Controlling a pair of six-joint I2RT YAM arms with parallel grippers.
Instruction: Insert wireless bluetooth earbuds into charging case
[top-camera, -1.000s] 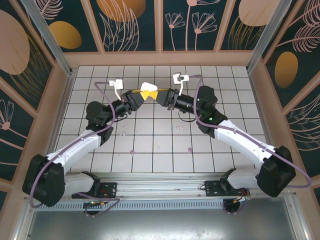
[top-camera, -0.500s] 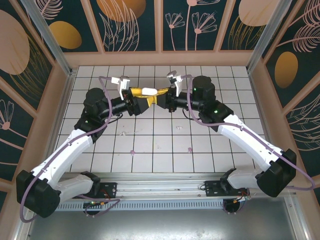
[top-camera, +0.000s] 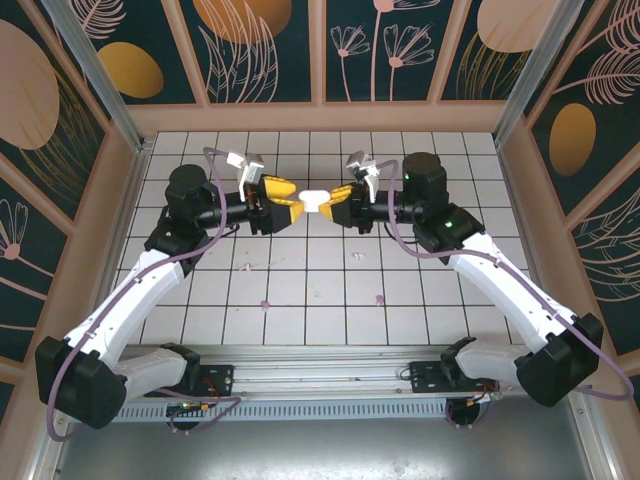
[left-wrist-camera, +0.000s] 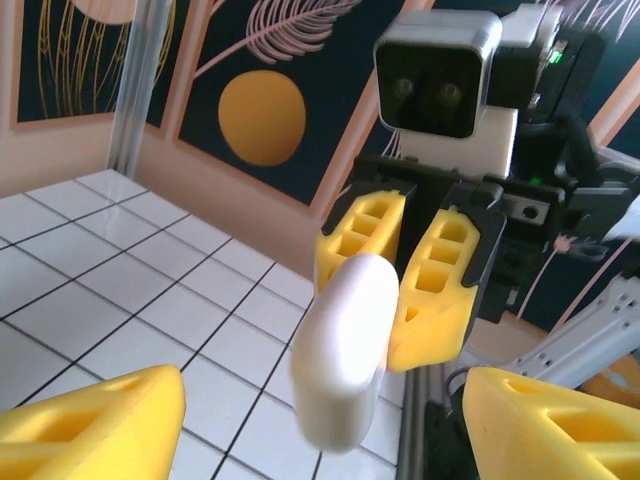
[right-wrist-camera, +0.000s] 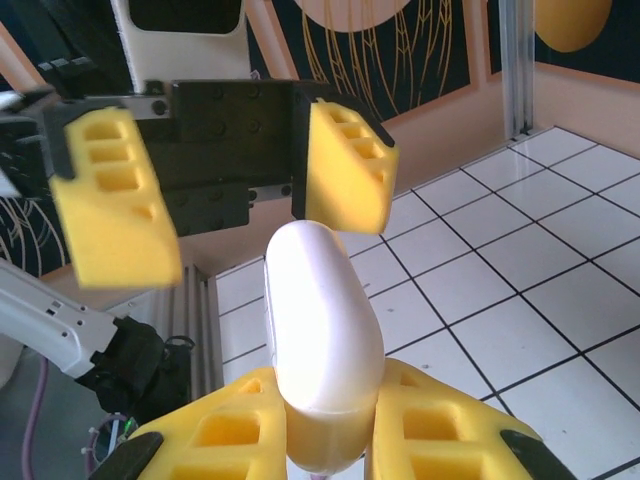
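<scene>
R gripper (top-camera: 337, 199): jaws narrow, clamped on one end of white charging case (right-wrist-camera: 320, 330). Case held mid-air over tiled table (top-camera: 300, 290), centre rear. L gripper (top-camera: 290, 198): jaws wide, facing case's free end, just beside it. Contact: can't tell.

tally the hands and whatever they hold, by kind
white charging case: 1
hands: 2, the left hand open, the right hand shut on the case
total: 3
</scene>
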